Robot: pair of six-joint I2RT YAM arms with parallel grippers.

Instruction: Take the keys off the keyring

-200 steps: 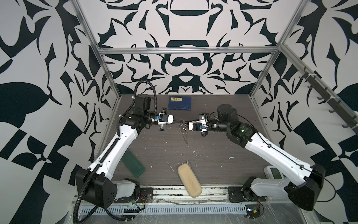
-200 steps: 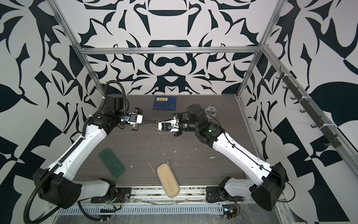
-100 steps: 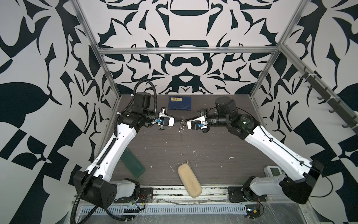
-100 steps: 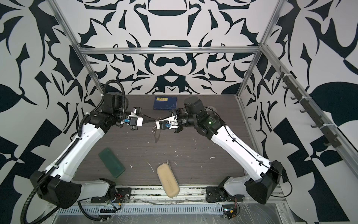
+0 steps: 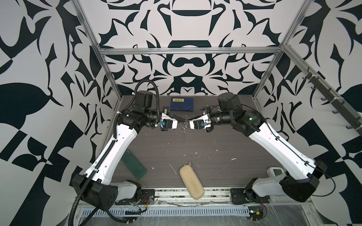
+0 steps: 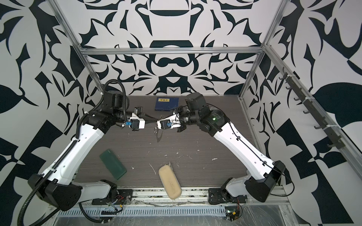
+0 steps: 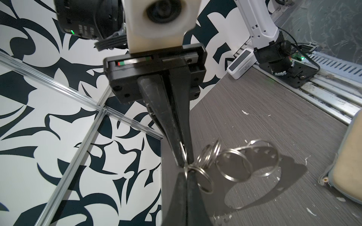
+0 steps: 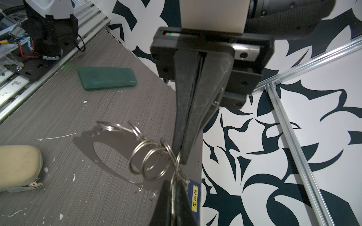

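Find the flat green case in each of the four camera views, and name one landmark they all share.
Top view: green case lies left of centre near the front edge, partly behind the left arm.
Top view: same place, clear of that arm.
Left wrist: not in it.
Right wrist: lying flat, beyond the hanging keyring.
Shared landmark: the tan pouch, in all four views.

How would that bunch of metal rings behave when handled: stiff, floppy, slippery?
Likely floppy overall: the keyring is several loosely linked rings hanging where the left gripper and right gripper pinch it, so it should swing and shift. Each ring looks like stiff wire. The thin, shiny metal probably slips easily.
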